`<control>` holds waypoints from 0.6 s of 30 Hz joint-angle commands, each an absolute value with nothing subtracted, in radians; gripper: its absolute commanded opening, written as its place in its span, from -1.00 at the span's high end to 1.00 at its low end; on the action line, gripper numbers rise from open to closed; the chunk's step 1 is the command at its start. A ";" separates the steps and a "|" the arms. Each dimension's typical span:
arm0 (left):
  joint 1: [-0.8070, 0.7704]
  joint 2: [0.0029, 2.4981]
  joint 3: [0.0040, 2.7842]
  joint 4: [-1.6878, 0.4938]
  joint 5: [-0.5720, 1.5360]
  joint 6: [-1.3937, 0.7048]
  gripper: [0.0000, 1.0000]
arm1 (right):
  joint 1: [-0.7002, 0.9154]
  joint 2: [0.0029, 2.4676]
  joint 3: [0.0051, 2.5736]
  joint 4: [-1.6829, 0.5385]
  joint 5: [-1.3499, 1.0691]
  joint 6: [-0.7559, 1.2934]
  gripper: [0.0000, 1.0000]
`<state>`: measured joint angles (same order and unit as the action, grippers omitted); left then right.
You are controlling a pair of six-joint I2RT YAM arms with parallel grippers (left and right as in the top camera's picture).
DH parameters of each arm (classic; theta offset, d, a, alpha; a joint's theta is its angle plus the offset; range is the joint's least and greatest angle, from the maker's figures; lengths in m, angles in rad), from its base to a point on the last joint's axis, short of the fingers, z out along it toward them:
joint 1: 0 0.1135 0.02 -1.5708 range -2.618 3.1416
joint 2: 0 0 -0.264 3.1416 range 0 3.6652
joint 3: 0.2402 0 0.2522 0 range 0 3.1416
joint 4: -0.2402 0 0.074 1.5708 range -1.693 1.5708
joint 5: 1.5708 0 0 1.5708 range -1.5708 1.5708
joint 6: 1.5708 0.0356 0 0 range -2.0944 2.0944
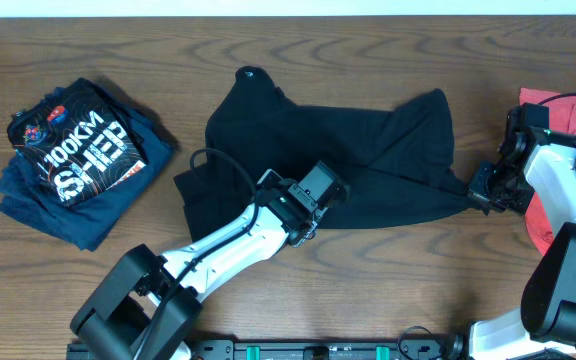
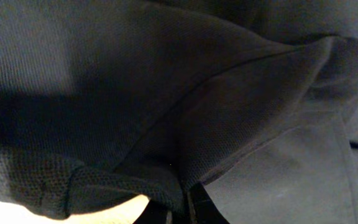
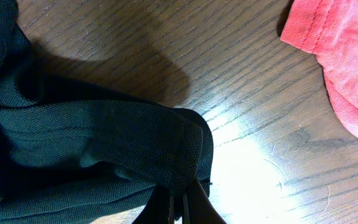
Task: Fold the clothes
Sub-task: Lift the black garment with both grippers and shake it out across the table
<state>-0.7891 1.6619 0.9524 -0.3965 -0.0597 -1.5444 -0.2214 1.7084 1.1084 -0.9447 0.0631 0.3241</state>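
From above, the left arm (image 1: 230,235) stretches slantwise from the near edge up to the black tee (image 1: 368,140), with the left claw (image 1: 323,197) down on the tee's near hem. The right arm (image 1: 553,165) bends leftward, putting the right claw (image 1: 480,190) at the tee's right corner. Three garments lie on the worktop (image 1: 268,40). The black tee is spread in the middle, one navy tee (image 1: 73,160) (printed "100KM") is folded well to the left, and one red garment (image 1: 573,110) sits at the right edge, partly under the right arm.

At the left wrist, dark cloth fills nearly everything, and the claw is clamped on a fold of it at the bottom.

At the right wrist, the claw pinches the black hem tight. The cloth is bunched to the left, the red garment is at upper right, and bare wood lies between.
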 commanded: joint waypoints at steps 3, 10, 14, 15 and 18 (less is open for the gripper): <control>-0.736 1.524 0.941 -0.411 -0.125 -1.250 0.88 | -0.233 1.711 1.119 -0.933 -0.014 0.256 0.98; -0.609 1.208 0.943 -0.491 -0.138 -0.793 0.88 | -0.293 1.647 1.208 -0.993 -0.128 0.197 0.98; -0.538 1.038 0.970 -0.493 -0.053 -0.540 0.88 | -0.339 1.549 1.287 -1.029 -0.162 0.168 0.98; -0.516 0.997 0.986 -0.493 -0.022 -0.489 0.88 | -0.348 1.518 1.310 -1.037 -0.162 0.157 0.98; -0.446 0.914 1.041 -0.505 0.032 -0.438 0.88 | -0.369 1.429 1.373 -1.065 -0.162 0.128 0.98</control>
<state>-0.5030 0.9844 0.9657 -0.4999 -0.0368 -0.6327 -0.3462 1.5234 1.3048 -1.0508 -0.1429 0.1783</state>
